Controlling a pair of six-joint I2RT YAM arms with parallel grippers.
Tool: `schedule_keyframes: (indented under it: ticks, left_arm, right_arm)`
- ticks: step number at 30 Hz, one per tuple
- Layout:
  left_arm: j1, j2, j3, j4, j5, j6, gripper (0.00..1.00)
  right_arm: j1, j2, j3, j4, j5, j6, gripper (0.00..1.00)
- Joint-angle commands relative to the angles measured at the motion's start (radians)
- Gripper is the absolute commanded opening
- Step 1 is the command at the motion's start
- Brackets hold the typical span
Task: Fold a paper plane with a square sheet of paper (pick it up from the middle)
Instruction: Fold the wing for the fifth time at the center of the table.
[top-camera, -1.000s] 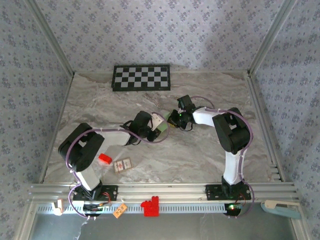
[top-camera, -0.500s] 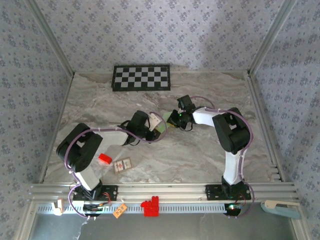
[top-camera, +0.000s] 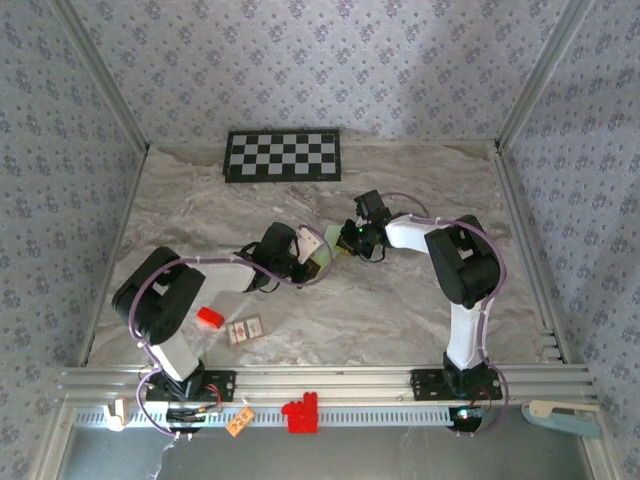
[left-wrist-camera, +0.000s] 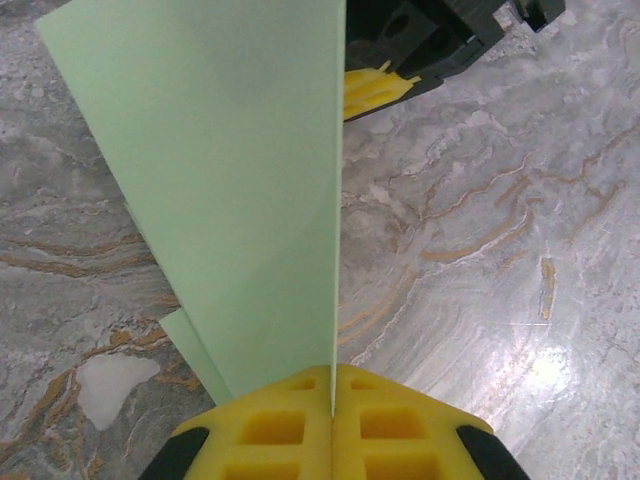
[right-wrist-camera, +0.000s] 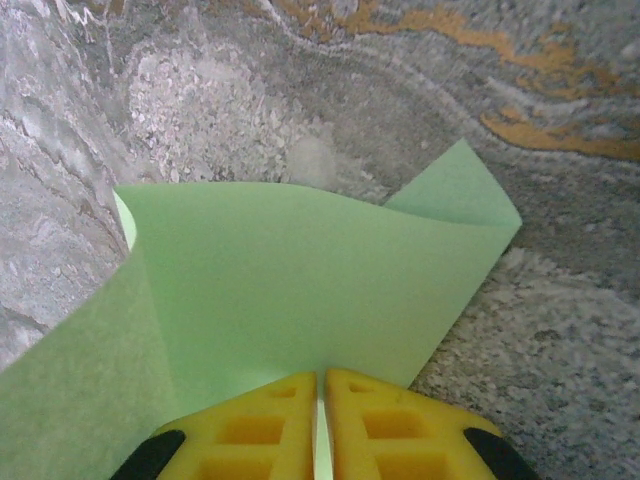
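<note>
The pale green square sheet of paper hangs between both grippers above the middle of the table. In the left wrist view the sheet stands on edge, a second layer showing low on its left. My left gripper is shut on its near edge. The right wrist view shows the sheet curving away, one corner pointing right. My right gripper pinches it with a thin gap between the yellow fingers. From above, the left gripper and right gripper nearly meet. The paper plane is not made yet.
A black-and-white checkerboard panel lies at the back of the marble table. A small red block and a small card rest near the left arm's base. Metal frame posts and patterned walls enclose the table.
My left wrist has drawn back slightly to the left while holding the paper. The right arm has stayed in place.
</note>
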Motion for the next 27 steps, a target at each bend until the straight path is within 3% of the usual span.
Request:
schedule_keyframes:
  ticks: [1,8,14,27]
  left_arm:
    - [0.007,0.018,0.026,-0.006,0.045,0.005,0.04]
    - [0.007,0.039,0.051,-0.045,0.053,0.008,0.00]
    - [0.008,0.049,0.068,-0.070,0.065,0.002,0.00]
    - [0.008,0.083,0.103,-0.109,0.117,-0.015,0.00]
  right_arm:
    - [0.010,0.022,-0.008,-0.069,0.000,-0.007,0.17]
    - [-0.006,-0.058,-0.043,-0.008,-0.023,-0.019,0.31]
    - [-0.038,-0.175,-0.099,-0.009,-0.018,-0.043,0.37]
    - [-0.137,-0.451,-0.348,-0.001,0.140,-0.082,0.47]
